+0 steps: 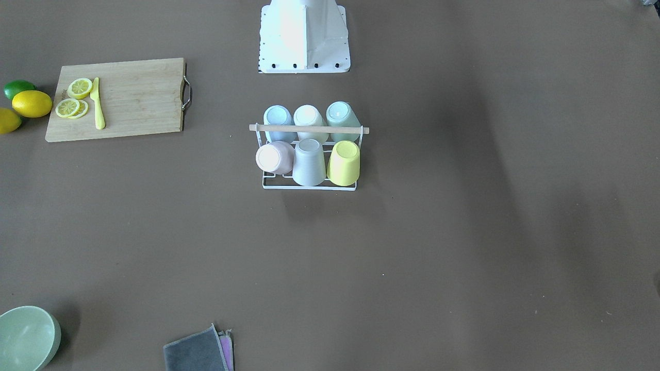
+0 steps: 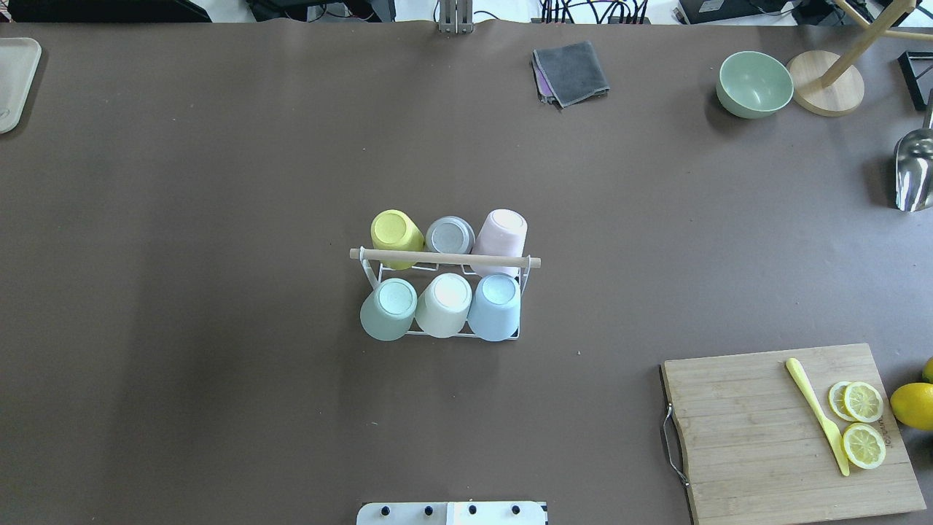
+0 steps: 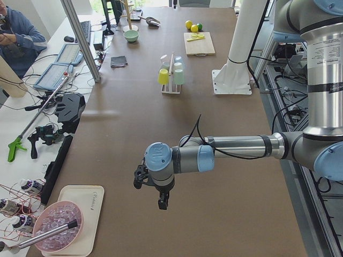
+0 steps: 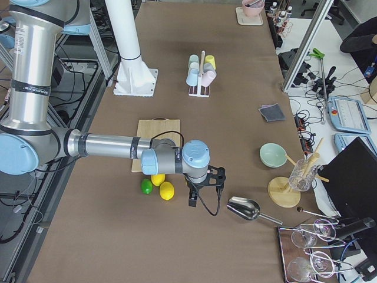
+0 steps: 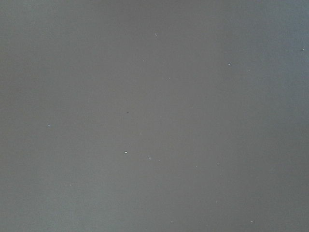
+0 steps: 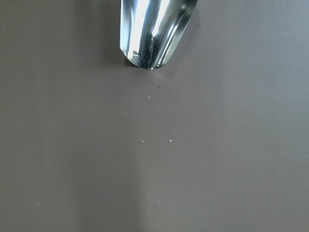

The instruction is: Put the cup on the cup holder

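Observation:
The cup holder (image 2: 444, 258), a white wire rack with a wooden dowel across its top, stands mid-table and also shows in the front view (image 1: 308, 129). Several cups sit upside down on its prongs: yellow (image 2: 396, 232), grey (image 2: 450, 235) and pink (image 2: 501, 232) in the far row, green (image 2: 388, 310), cream (image 2: 444, 304) and blue (image 2: 496, 306) in the near row. My left gripper (image 3: 161, 201) hangs over bare table far from the rack, seen only in the left side view. My right gripper (image 4: 191, 200) shows only in the right side view, near the lemons. I cannot tell whether either is open.
A wooden cutting board (image 2: 765, 437) with lemon slices and a yellow knife (image 2: 816, 415) lies at the near right. A metal scoop (image 2: 913, 171), green bowl (image 2: 754, 84), wooden stand (image 2: 827, 91) and grey cloth (image 2: 572, 71) lie far right. A tray (image 2: 11, 80) is far left.

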Robot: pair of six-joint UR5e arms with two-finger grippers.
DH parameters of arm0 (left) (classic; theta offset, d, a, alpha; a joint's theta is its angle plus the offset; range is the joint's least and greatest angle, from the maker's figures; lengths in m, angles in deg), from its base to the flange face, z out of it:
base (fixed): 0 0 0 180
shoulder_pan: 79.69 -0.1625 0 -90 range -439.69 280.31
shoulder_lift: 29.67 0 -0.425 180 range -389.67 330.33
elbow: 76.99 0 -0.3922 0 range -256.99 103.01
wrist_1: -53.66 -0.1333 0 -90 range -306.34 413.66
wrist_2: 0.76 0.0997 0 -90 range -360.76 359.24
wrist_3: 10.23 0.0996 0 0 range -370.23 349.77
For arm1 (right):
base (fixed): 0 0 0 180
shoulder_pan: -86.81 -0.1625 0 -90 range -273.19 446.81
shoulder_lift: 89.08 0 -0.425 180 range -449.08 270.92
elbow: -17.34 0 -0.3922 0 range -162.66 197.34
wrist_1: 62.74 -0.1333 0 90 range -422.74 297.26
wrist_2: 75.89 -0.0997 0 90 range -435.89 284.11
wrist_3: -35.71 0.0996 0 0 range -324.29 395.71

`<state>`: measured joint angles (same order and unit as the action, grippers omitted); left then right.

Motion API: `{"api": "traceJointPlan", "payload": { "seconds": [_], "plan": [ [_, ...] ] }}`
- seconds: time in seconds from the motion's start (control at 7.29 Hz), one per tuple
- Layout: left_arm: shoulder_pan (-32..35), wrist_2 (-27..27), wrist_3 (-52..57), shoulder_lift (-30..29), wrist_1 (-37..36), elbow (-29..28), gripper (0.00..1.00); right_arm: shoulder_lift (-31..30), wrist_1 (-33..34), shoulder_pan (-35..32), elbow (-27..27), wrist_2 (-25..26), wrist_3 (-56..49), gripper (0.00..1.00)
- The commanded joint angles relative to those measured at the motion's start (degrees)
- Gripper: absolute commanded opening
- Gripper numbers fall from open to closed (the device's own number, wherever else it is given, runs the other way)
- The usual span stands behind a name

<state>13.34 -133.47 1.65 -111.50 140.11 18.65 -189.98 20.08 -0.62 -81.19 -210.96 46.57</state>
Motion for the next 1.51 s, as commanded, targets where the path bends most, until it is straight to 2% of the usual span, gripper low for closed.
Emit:
{"api": "traceJointPlan", "payload": {
  "seconds": [0.0, 0.14, 0.55, 1.37],
  "plan": [
    [0.1, 0.3, 0.1, 0.0, 0.0, -0.1, 0.98, 0.3, 7.7, 0.2, -4.5, 1.1, -0.7, 1.0],
    [0.1, 0.3, 0.0, 0.1, 0.0, -0.3, 0.98, 0.4, 9.7, 0.2, -6.8, 3.4, -0.8, 1.0],
    [0.0, -0.1, 0.0, 0.0, 0.3, -1.0, 0.98, -0.3, 10.8, -2.7, -6.9, 2.9, -1.2, 1.0],
    [0.1, -0.3, 0.0, 0.0, 0.5, -0.7, 0.98, -1.0, 10.8, -3.1, -6.9, 3.1, -1.1, 1.0]
  ]
}}
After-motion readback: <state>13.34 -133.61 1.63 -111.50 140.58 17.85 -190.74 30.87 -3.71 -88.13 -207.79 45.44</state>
